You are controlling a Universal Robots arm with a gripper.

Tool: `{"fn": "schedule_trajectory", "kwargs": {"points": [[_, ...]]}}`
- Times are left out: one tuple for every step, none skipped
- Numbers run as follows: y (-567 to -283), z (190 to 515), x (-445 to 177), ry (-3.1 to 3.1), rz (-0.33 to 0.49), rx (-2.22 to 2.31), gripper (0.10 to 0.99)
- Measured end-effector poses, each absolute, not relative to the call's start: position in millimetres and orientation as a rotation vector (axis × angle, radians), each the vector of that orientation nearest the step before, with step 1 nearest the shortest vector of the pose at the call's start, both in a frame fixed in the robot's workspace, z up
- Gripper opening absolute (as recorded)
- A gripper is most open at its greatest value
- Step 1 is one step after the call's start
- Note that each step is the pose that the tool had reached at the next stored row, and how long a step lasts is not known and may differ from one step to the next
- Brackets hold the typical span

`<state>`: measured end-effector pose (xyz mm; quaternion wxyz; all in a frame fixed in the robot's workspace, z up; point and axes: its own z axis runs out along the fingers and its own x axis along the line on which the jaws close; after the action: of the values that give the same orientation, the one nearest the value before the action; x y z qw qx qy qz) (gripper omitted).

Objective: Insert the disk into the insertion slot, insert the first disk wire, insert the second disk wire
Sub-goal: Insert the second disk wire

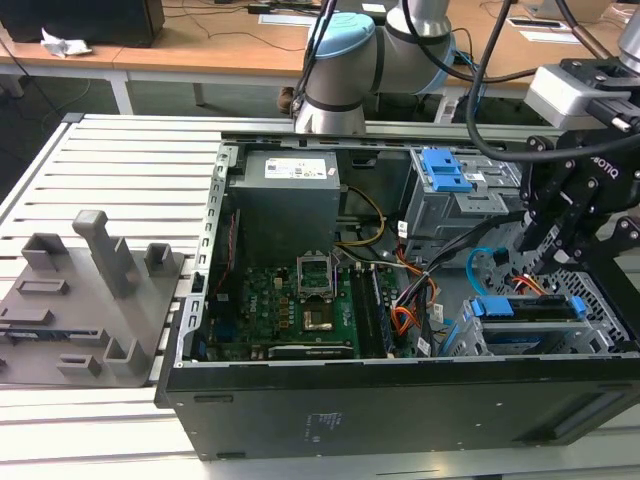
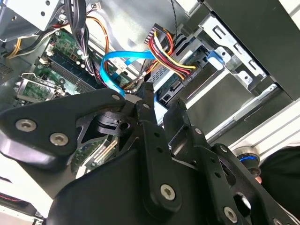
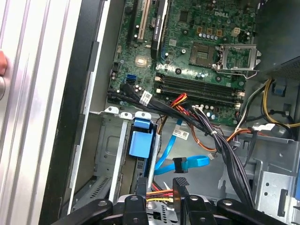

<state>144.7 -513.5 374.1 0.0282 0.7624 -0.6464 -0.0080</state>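
second wrist view puts the gripper (image 2: 161,99) over the open computer case (image 1: 400,400), its tip just beside a black power plug (image 2: 169,90) that ends the red, yellow and black wire bundle (image 2: 174,58). we cannot tell whether the gripper is open or clamped on that plug. in the first wrist view the same coloured wires cross right at its tip.

just beyond, the disk (image 1: 528,322) sits in the insertion slot (image 1: 598,300), the silver perforated cage at the exterior view's right. its blue carrier bracket (image 3: 140,143) shows at the mouth of the bay, so we judge the first step done.

the power plug looks to be loose on its wires, apart from the drive. we take the first disk wire as the step in hand. the blue data cable (image 3: 164,161) loops loose near the gripper and its black plug (image 3: 181,165) lies free, apart from the drive, so the second wire is not yet in.

farther out are the motherboard (image 3: 201,56) and the grey bay (image 1: 445,170) with a blue latch, both well apart from the gripper. any next move, in our judgement, calls for a straight, gentle push along the plug's axis, clear of the loose blue cable and the thin cage wall.
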Motion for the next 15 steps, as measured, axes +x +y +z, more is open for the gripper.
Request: {"fn": "schedule_trajectory", "kwargs": {"points": [[-512.8, 374.1, 144.7, -1.995, -0.025, 2.353, 0.361], [-512.2, 374.1, 144.7, -1.995, -0.025, 2.353, 0.361], [-511.8, 374.1, 144.7, -1.995, -0.025, 2.353, 0.361], [-511.6, 374.1, 144.7, -1.995, -0.025, 2.353, 0.361], [-511.3, 374.0, 144.8, -1.995, -0.025, 2.353, 0.361], [-511.1, 374.1, 144.7, -1.995, -0.025, 2.353, 0.361], [-510.7, 374.1, 144.8, -1.995, -0.025, 2.353, 0.361], [-509.9, 374.0, 144.8, -1.995, -0.025, 2.353, 0.361], [-508.2, 374.0, 144.8, -1.995, -0.025, 2.353, 0.361], [-506.3, 373.9, 144.7, -1.994, -0.025, 2.354, 0.361], [-504.2, 373.7, 144.2, -1.992, -0.025, 2.355, 0.361], [-502.8, 373.4, 143.0, -1.992, -0.025, 2.356, 0.361], [-502.0, 373.1, 142.0, -1.991, -0.025, 2.356, 0.361], [-501.5, 372.9, 140.4, -1.991, -0.025, 2.356, 0.361], [-501.3, 372.6, 138.5, -1.991, -0.025, 2.357, 0.361]]}}
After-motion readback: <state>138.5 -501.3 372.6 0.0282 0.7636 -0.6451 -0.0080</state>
